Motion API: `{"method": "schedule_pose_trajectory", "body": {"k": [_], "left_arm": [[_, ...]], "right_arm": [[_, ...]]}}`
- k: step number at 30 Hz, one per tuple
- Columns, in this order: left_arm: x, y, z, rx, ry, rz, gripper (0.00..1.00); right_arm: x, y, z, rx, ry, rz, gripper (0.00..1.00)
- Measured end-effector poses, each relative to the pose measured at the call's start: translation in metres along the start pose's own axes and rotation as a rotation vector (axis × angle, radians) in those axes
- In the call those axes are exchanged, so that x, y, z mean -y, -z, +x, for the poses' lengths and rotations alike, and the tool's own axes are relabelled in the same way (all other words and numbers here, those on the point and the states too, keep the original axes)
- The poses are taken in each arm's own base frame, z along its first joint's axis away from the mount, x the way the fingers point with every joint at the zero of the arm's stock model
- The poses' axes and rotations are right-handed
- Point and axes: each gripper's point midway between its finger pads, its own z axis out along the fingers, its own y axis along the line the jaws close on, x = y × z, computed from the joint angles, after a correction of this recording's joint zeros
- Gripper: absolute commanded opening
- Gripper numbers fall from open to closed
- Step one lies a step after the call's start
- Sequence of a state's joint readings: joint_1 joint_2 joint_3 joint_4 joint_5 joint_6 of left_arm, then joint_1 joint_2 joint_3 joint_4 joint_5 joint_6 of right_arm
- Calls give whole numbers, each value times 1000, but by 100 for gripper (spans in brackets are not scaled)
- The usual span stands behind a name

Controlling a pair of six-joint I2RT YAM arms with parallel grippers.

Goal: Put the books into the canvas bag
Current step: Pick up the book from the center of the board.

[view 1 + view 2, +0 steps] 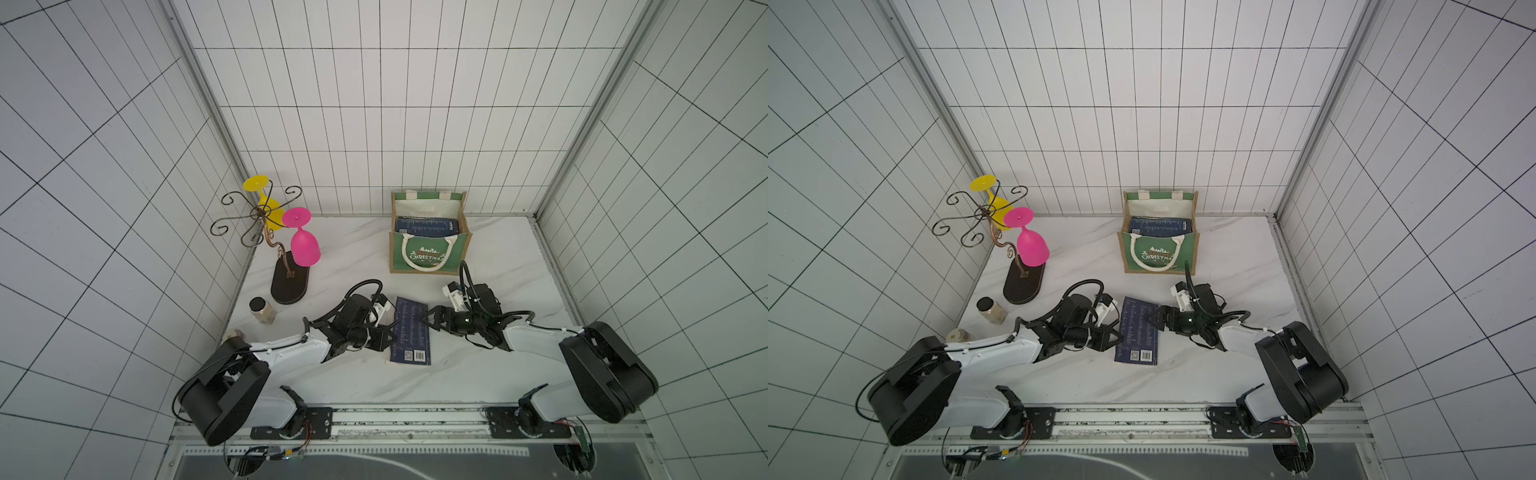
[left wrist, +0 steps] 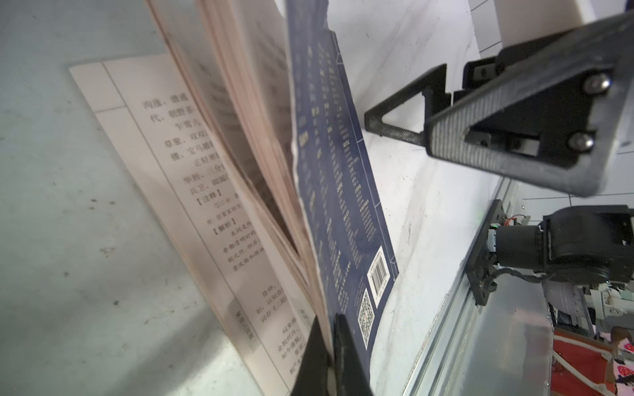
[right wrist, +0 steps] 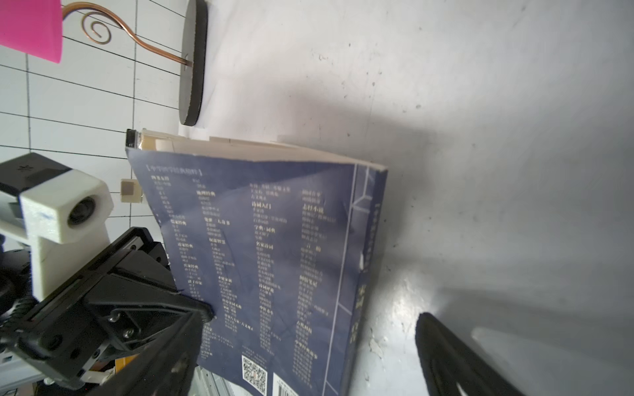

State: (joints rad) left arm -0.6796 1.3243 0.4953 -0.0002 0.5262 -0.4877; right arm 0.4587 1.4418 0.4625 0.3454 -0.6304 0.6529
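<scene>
Marble table (image 1: 478, 374), navy book (image 1: 411, 332), long axis toward canvas bag (image 1: 428, 266)

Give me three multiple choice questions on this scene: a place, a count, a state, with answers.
1. Where is the loose navy book?
A. on the table before the canvas bag
B. on the rack's base
C. inside a goblet
2. How many goblets hang on the wire rack?
A. one
B. two
C. four
3. How is the left gripper?
A. open
B. shut on the book's edge
C. holding a goblet
Answers: 1 A, it lies before the bag; 2 B, one pink goblet, one yellow goblet; 3 B, it pinches cover and pages.
</scene>
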Motion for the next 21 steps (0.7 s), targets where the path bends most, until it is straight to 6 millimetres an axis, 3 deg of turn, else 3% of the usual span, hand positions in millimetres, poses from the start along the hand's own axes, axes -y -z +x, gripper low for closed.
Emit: {"method": "schedule_pose_trajectory", "body": {"k": [7,10,15,17,20,21], "left_arm": [[17,4,7,-31,-73,92,0],[25,4,9,-45,-87,130,0],[33,0,14,-66,-105,170,1],[32,-2,16,-73,-102,169,15],[31,-5,16,-82,-94,167,49],[32,-5,15,-82,-95,170,56]], "right_arm": [[-10,3,13,-60,75,-110,93],[-14,1,20,-82,90,-164,66],[-18,5,25,-80,87,-225,12],[-25,7,23,-75,98,-252,0],[-35,12,18,-56,120,-281,0],[-39,14,16,-46,131,-290,0]]}}
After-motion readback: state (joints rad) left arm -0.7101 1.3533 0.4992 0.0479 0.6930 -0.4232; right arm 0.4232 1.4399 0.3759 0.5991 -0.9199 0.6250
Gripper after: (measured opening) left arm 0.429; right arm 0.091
